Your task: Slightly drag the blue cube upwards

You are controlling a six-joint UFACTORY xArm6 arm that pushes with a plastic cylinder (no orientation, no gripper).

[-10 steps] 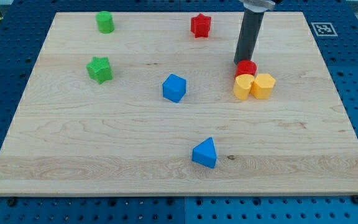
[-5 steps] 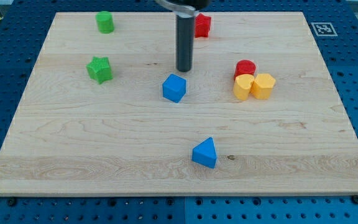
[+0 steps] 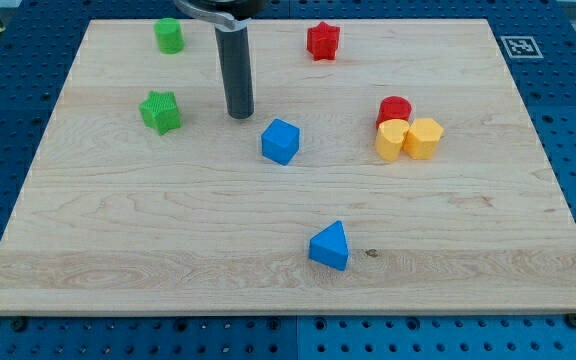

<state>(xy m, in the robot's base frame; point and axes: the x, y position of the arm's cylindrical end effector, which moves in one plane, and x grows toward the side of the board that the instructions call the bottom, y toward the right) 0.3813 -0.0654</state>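
The blue cube (image 3: 280,141) sits near the middle of the wooden board (image 3: 118,220). My tip (image 3: 240,114) is on the board just up and to the left of the cube, a short gap away, not touching it. The dark rod rises from the tip toward the view's top.
A blue triangular block (image 3: 329,246) lies below the cube. A red cylinder (image 3: 395,109) touches two yellow blocks (image 3: 392,140) (image 3: 424,138) at the right. A red star (image 3: 322,40) is at the top, a green cylinder (image 3: 169,35) and green star (image 3: 160,111) at the left.
My tip has slid left across the board, from beside the red cylinder, past the top of the blue cube, to its upper left. No block has moved.
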